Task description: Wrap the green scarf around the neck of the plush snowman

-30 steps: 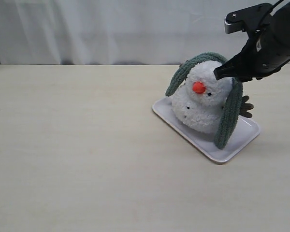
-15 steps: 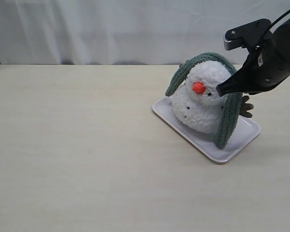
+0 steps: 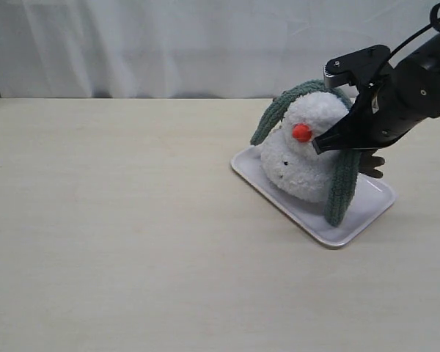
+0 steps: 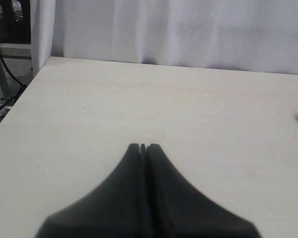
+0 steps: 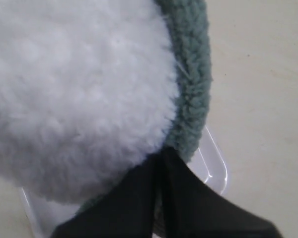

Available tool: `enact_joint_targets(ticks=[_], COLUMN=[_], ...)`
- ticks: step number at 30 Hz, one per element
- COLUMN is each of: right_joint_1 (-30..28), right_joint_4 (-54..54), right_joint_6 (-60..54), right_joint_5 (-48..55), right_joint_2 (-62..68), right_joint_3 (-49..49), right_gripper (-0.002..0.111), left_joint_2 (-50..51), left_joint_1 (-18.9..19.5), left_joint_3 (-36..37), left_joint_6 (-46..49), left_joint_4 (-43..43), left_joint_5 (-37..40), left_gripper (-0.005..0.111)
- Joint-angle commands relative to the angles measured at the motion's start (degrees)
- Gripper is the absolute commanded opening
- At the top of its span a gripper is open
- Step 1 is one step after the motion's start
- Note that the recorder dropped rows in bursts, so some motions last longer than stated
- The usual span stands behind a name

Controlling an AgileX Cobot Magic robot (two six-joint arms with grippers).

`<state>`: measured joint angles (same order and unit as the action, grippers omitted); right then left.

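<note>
Exterior view: plush snowman [image 3: 301, 169] on white tray [image 3: 370, 207], green scarf [image 3: 346, 183] draped over head. Right gripper [image 3: 315, 144] pinched together at its cheek; left gripper [image 4: 143, 148] closed over table [image 4: 188, 109]

Lab-like test setup: bare pale table [image 3: 132, 220], white curtain [image 3: 169, 44] backdrop.

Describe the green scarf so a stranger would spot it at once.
On the pale table sits a white tray holding the plush snowman. The green scarf is draped over its head, ends hanging down both sides. It is the only grey-green knitted strip there.
</note>
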<state>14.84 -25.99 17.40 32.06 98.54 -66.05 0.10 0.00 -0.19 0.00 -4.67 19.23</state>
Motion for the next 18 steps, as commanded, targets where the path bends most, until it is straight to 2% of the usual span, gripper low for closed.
enact_joint_targets(ticks=[1,11,18], right_joint_1=[0.0,0.0,0.0], right_joint_4=[0.2,1.3,1.1], right_joint_6=[-0.2,-0.2,-0.3], right_joint_5=[-3.0,-2.4,-2.2], right_joint_2=[-0.2,2.2,-1.5], right_joint_3=[0.2,0.2,0.2], right_gripper=[0.004,0.004,0.004], left_joint_2=[-0.1,-0.1,-0.1], left_joint_1=[-0.1,-0.1,-0.1], left_joint_3=[0.2,0.2,0.2], left_joint_6=[0.0,0.0,0.0], left_joint_4=[0.0,0.0,0.0], left_joint_5=[-0.7,-0.7,-0.7], left_gripper=[0.000,0.000,0.000])
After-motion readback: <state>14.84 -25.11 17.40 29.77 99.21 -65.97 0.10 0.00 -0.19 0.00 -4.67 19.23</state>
